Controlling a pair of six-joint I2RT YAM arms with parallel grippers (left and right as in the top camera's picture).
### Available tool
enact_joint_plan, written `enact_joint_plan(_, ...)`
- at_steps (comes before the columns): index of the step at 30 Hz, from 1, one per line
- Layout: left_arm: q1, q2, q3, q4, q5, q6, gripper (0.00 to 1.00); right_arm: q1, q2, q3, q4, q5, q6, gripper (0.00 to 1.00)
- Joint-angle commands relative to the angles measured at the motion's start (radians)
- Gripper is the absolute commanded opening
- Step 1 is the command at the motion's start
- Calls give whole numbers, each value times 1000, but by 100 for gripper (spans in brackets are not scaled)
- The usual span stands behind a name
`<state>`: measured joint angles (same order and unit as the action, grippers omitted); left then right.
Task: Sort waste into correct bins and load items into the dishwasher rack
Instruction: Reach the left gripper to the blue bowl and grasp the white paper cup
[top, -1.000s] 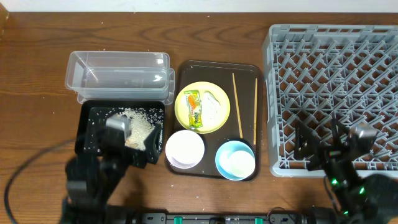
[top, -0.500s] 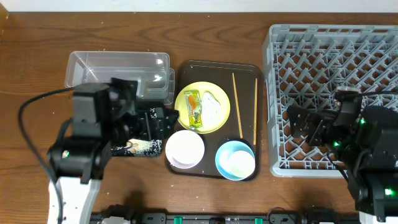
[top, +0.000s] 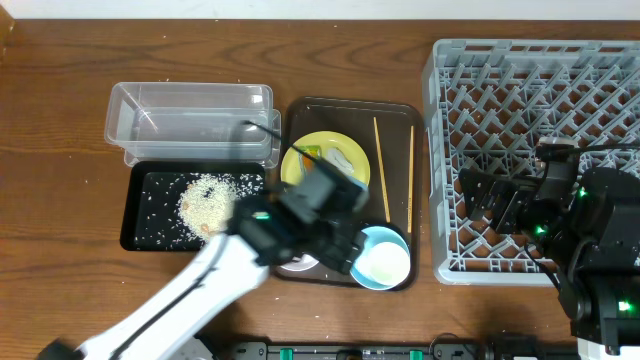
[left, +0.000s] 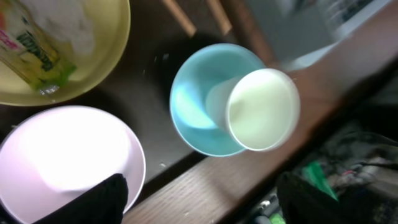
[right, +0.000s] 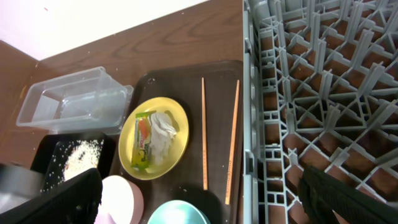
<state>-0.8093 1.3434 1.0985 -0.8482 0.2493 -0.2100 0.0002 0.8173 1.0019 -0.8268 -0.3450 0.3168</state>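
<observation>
My left gripper (top: 335, 245) (left: 199, 205) is open and empty, low over the front of the brown tray between the pinkish-white bowl (left: 62, 162) and the light blue bowl (left: 199, 106). The small white cup (left: 261, 109) lies inside the blue bowl. The yellow plate (right: 154, 137) carries the green-and-orange wrapper (right: 144, 140) and the white tissue (right: 165, 130). Two chopsticks (top: 378, 160) lie right of the plate. Rice (top: 205, 200) lies in the black tray (top: 150, 200) in front of the clear tub (top: 190, 120). My right gripper (top: 495, 205) is open and empty over the grey rack's (top: 530, 100) front left part.
The dark brown serving tray (top: 400, 115) holds the plate, bowls and chopsticks between the bins and the rack. In the overhead view the left arm covers most of the pink bowl and the plate's front. Bare wooden table (top: 60, 120) surrounds everything.
My left arm has swung right from above the black tray to above the bowls on the brown tray. My right arm shifted slightly over the rack, then stayed.
</observation>
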Motion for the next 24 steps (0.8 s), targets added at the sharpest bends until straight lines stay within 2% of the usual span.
enact_joint_plan(1, -77, 94, 5, 34, -157, -79, 72, -6, -3, 19, -3, -11, -14, 99)
enact_joint_plan(7, -149, 222, 5, 155, -156, -137, 58, -6, -2, 19, -5, -11, -14, 99)
enact_joint_plan(12, -182, 286, 5, 176, -156, -144, 42, -6, -2, 19, -7, -11, -14, 99)
enact_joint_plan(18, -163, 225, 18, 169, -124, -144, 10, -6, -2, 19, -6, -11, -14, 99)
enact_joint_plan(20, -130, 166, 24, 157, -77, -143, 6, -6, -2, 19, -6, -11, -14, 99)
enact_joint_plan(24, 5, 10, 26, 130, 74, -127, 6, -6, -2, 19, -7, -16, -14, 99)
